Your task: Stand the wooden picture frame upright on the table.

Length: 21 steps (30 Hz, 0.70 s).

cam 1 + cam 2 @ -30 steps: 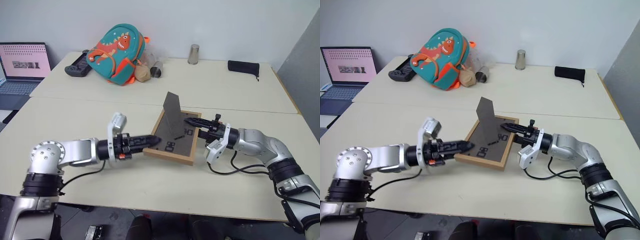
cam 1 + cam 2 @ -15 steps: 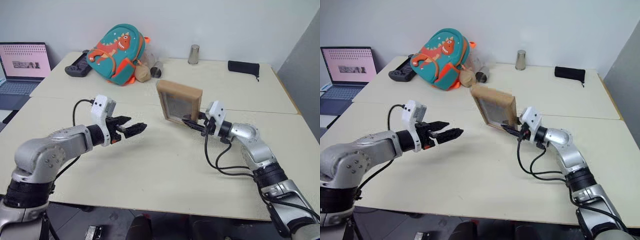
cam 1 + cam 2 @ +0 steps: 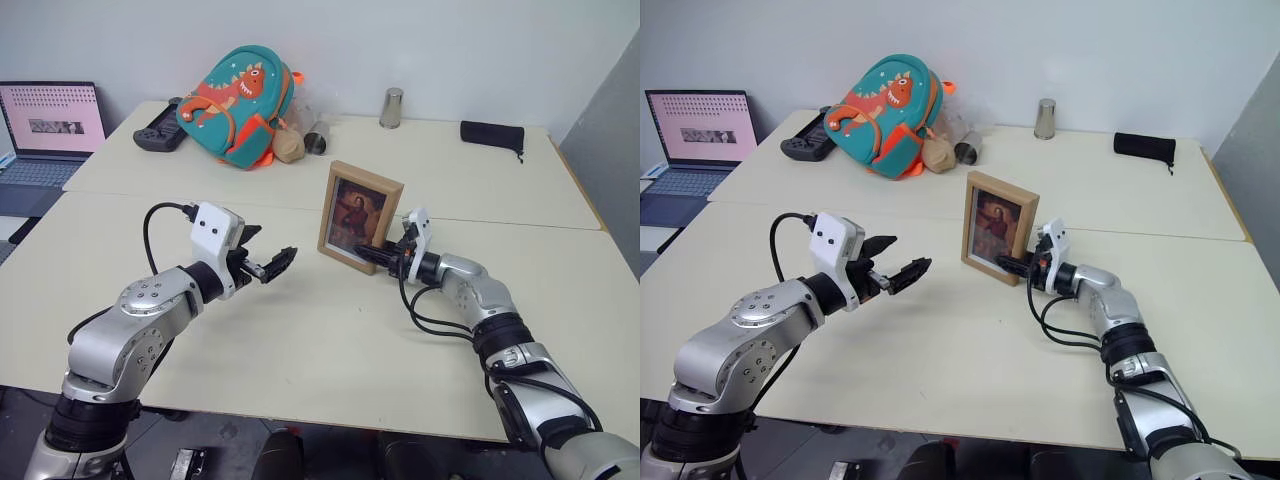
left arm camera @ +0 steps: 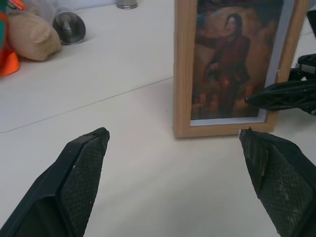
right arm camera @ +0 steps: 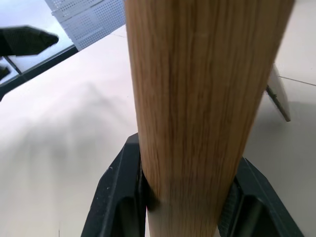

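The wooden picture frame (image 3: 360, 215) stands upright on the table (image 3: 300, 350), just in front of the seam, its dark reddish portrait facing me. Its bottom edge looks to be resting on the tabletop. My right gripper (image 3: 378, 255) is shut on the frame's lower right side. In the right wrist view the wood edge (image 5: 197, 98) sits between the two black fingers (image 5: 121, 197). My left gripper (image 3: 270, 262) hovers open to the frame's left, well apart from it. In the left wrist view its fingers (image 4: 84, 173) stand wide apart, with the frame (image 4: 227, 64) ahead of them.
On the far slab lie a teal dinosaur backpack (image 3: 240, 105), a beige plush (image 3: 288, 148), a tumbler on its side (image 3: 317, 138), a standing metal cup (image 3: 392, 107), a black pouch (image 3: 490, 133) and a game controller (image 3: 160, 135). A laptop (image 3: 50, 125) sits far left.
The frame lay face down; my right gripper lifted it, turned it and brought it down upright, portrait toward me. My left gripper drew back from the frame's left edge and opened.
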Each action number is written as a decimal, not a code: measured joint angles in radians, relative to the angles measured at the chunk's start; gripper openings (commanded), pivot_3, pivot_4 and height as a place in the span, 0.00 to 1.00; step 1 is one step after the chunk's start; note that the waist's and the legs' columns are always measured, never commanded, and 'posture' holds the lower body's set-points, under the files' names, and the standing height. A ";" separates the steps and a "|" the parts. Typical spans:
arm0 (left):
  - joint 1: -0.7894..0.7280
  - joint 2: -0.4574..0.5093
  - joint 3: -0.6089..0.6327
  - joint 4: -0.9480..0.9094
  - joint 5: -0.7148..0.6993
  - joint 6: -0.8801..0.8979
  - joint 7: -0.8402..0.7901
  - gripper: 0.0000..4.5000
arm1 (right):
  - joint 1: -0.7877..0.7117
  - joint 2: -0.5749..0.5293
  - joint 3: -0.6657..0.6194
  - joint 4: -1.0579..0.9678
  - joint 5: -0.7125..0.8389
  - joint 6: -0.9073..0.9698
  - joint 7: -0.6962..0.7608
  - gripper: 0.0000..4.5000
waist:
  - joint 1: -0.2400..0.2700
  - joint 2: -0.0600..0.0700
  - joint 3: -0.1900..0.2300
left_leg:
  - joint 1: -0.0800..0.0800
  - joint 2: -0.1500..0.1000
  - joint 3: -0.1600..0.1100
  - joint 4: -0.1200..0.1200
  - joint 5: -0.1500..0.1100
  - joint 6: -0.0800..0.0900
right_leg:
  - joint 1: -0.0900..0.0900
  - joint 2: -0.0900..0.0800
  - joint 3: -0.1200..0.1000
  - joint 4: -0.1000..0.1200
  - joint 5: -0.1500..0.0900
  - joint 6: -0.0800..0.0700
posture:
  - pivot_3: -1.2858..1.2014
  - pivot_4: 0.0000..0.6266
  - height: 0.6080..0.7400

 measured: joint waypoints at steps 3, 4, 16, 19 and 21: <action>0.013 -0.012 0.006 0.000 0.017 0.001 -0.003 1.00 | 0.013 0.006 -0.018 -0.004 -0.002 0.017 -0.001 0.48 | 0.001 0.000 0.000 | 0.000 0.000 -0.001 0.000 0.000 0.000 | 0.001 0.000 -0.001 0.000 0.000 0.000 | 0.52 0.24 1.00; 0.013 -0.013 0.008 0.001 0.019 0.001 -0.006 1.00 | 0.022 0.006 -0.019 -0.004 -0.004 0.024 -0.001 0.54 | 0.002 0.000 0.000 | 0.000 0.000 -0.001 0.000 0.000 0.000 | 0.001 0.000 -0.001 0.000 0.000 0.000 | 0.52 0.24 1.00; -0.029 -0.108 0.042 0.129 0.065 0.019 0.014 1.00 | 0.297 -0.152 -0.040 -0.363 -0.076 0.066 -0.037 0.98 | 0.014 0.000 0.000 | -0.001 -0.001 -0.001 0.000 0.000 0.000 | 0.000 0.000 0.000 -0.001 0.000 0.000 | 0.52 0.24 1.00; -0.036 -0.144 0.046 0.169 0.088 0.001 0.013 1.00 | 0.426 -0.211 -0.074 -0.580 -0.113 0.117 -0.131 0.98 | 0.015 0.000 0.000 | -0.001 0.000 -0.001 0.000 0.000 0.000 | 0.000 0.000 0.000 -0.001 0.000 0.000 | 0.52 0.24 1.00; -0.048 -0.152 0.043 0.191 0.094 -0.003 0.005 1.00 | 0.460 -0.220 -0.090 -0.702 -0.114 0.161 -0.186 0.98 | 0.006 0.000 0.000 | 0.000 0.000 -0.001 0.000 0.000 0.000 | 0.000 0.001 0.000 0.000 0.000 0.000 | 0.52 0.24 1.00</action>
